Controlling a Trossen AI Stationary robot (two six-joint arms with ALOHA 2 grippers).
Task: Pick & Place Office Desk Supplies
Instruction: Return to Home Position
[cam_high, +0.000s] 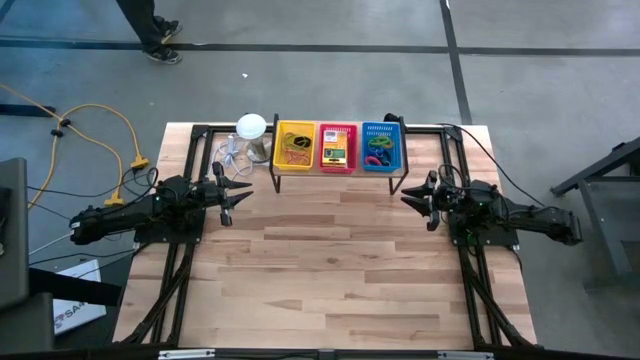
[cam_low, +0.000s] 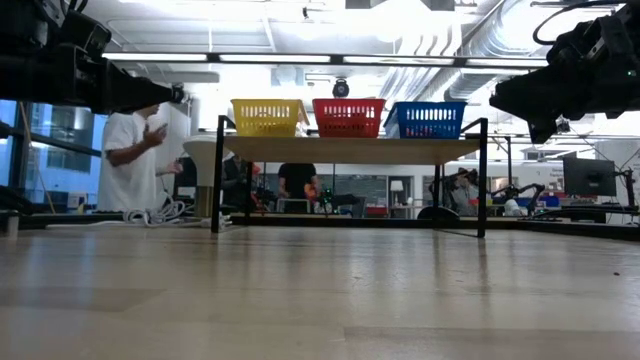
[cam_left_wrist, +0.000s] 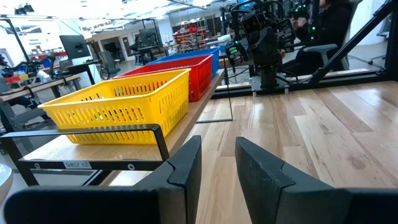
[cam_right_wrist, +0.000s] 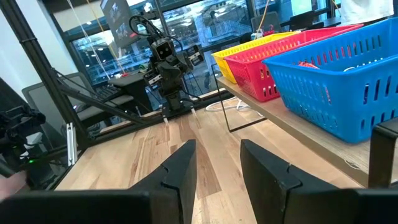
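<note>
Three baskets stand in a row on a low black-framed shelf (cam_high: 340, 172) at the table's far edge. The yellow basket (cam_high: 294, 146) holds thin rubber bands, the red basket (cam_high: 337, 147) small yellow-and-green boxes, and the blue basket (cam_high: 381, 146) bright rings. My left gripper (cam_high: 240, 190) hovers open near the shelf's left end, fingers level and pointing toward the table's middle. My right gripper (cam_high: 410, 197) hovers open near the shelf's right end, facing the left one. In both wrist views nothing lies between the fingers (cam_left_wrist: 217, 162) (cam_right_wrist: 217, 165).
A white round-topped object (cam_high: 251, 126) with a coiled cable (cam_high: 232, 150) stands left of the yellow basket. The wooden tabletop (cam_high: 340, 270) stretches from the shelf to the near edge. People stand in the room beyond the table (cam_low: 130, 150).
</note>
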